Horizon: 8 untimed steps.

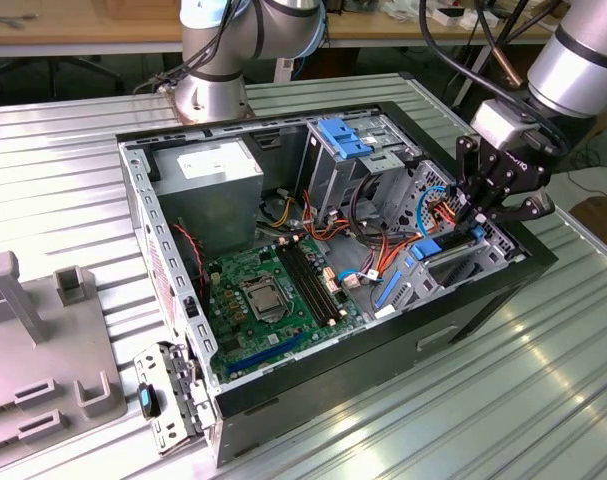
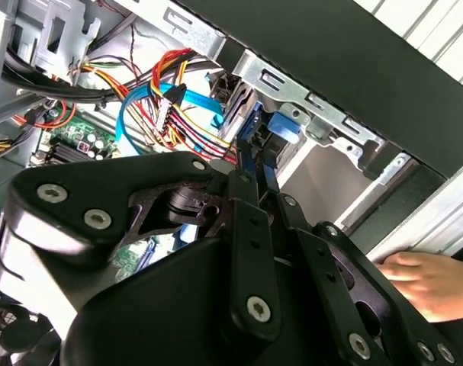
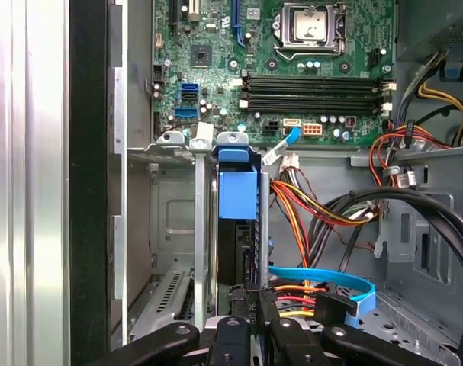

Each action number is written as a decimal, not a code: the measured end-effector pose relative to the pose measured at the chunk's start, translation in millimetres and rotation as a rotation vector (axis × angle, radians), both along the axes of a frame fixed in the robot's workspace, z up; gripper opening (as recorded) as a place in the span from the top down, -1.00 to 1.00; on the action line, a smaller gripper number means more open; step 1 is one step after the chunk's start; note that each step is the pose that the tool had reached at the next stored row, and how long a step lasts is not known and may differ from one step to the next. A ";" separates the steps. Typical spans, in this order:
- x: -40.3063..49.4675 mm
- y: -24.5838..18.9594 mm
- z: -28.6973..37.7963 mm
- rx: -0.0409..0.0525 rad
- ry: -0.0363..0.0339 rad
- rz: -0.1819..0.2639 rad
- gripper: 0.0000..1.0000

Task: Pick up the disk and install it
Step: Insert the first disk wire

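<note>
gripper [image 1: 480, 222] lowered — fingers nearly closed

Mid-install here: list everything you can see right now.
computer case: one, black, open on the ribbed metal table
motherboard: one, green, case floor
power supply: one, grey, case corner
disk: one, dark with blue rails, on edge in the drive bay
cables: bundle, red, yellow, orange, blue, beside the bay
fixtures: several, grey, exterior view's left
hand: one, a person's, by the case
pincer: one, black, closed on the disk

Cable bundle [image 3: 323, 221] crowds bay beside disk [image 3: 237, 221]; cage wall [image 3: 203, 229] tight on other side.
</note>
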State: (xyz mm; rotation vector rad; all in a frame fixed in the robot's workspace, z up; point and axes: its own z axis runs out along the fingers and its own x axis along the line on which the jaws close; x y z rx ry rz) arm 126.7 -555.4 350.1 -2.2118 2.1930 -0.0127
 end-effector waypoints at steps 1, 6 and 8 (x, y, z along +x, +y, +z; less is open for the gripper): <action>0.0 0.0 0.0 0.0000 0.0000 -0.001 0.66; 0.0 0.0 0.2 -0.0004 0.0000 -0.001 0.66; 0.0 0.0 0.2 -0.0004 -0.0001 -0.007 0.66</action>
